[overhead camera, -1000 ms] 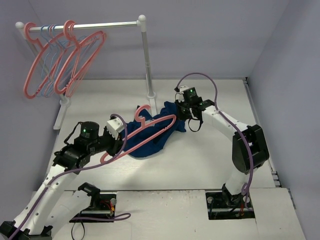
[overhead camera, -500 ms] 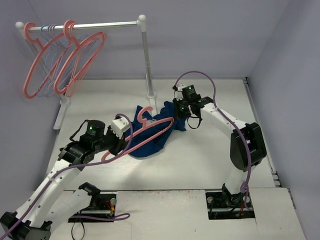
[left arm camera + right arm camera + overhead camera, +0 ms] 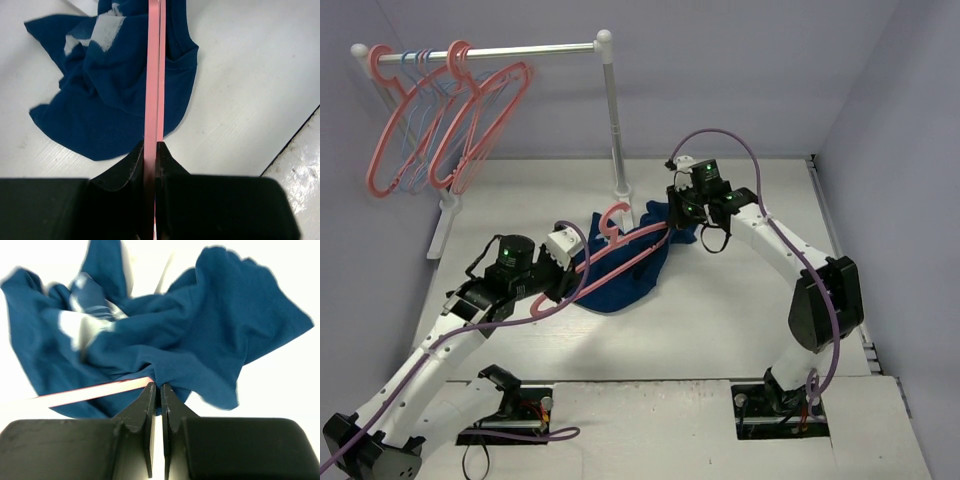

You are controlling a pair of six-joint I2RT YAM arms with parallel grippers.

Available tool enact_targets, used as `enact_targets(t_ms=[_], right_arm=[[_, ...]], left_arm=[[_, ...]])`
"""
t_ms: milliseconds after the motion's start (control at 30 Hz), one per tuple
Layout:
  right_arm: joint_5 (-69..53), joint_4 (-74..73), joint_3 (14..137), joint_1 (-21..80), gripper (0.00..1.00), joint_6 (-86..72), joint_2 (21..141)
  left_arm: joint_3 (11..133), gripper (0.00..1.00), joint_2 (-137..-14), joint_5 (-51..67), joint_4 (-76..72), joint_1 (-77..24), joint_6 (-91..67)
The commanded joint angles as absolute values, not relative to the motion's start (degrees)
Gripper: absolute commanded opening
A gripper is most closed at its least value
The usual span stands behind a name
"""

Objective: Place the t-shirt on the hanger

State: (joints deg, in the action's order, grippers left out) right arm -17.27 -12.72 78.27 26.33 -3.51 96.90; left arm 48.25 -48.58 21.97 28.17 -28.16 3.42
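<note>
White table, boxed in by pale lavender-grey walls. A white garment rack is stood at the back left, with its post footed on the table.

Left arm is stretched forward and rightward from its base, well above the table. The left gripper is clamped on the bar of the salmon-pink hanger, which is seen edge-on between the jaws in the wrist view. Right arm is run up the right side and bent back leftward at the elbow, wrist angled down at the cloth. The right gripper is closed, with a fold of the t-shirt pinched at the tips.

Hanger is held tilted over the table centre, hook toward the rack post, far end covered by a fold of cloth just beside the right gripper. T-shirt is bunched on the table beneath the hanger, between the two grippers, and not yet seated on the hanger's shoulders. A white print is shown on a crumpled part.

On the rack's rail, several more pink hangers are hung at the left end, with thinner light-blue hangers among them.
</note>
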Motion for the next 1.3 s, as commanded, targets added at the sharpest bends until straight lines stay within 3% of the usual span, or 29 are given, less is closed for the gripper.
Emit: enact_targets(t_ms=[0,167,433,667,933,1267], right_arm=[[-20.6,-11.6,84.6,26.8,0.02,-3.1,90.1],[-22.9,-11.6,90.8,27.5,0.02,-3.7,88.5],[-17.6,-11.6,91.0,28.0,0.04,-5.9,87.3],[-17.4,-11.7,92.6,28.1,0.03,-5.5,87.4],[-17.8,-11.8,95.2,28.1,0.02,-4.8,85.3],[-13.3,-12.0,90.1,27.2,0.01,-0.6,82.1]], left_arm=[[51.7,0.00,-49.4,25.5,15.0,-28.4,1.1],[51.0,0.00,-48.5,23.0,9.1,-28.5,-1.5],[49.4,0.00,-47.3,17.9,-2.9,-29.9,-6.4],[54.0,0.00,-50.9,27.9,3.1,-31.7,-4.2],[52.5,0.00,-51.1,27.6,4.1,-33.2,-2.1],[56.4,0.00,-53.5,28.8,16.8,-33.2,4.7]])
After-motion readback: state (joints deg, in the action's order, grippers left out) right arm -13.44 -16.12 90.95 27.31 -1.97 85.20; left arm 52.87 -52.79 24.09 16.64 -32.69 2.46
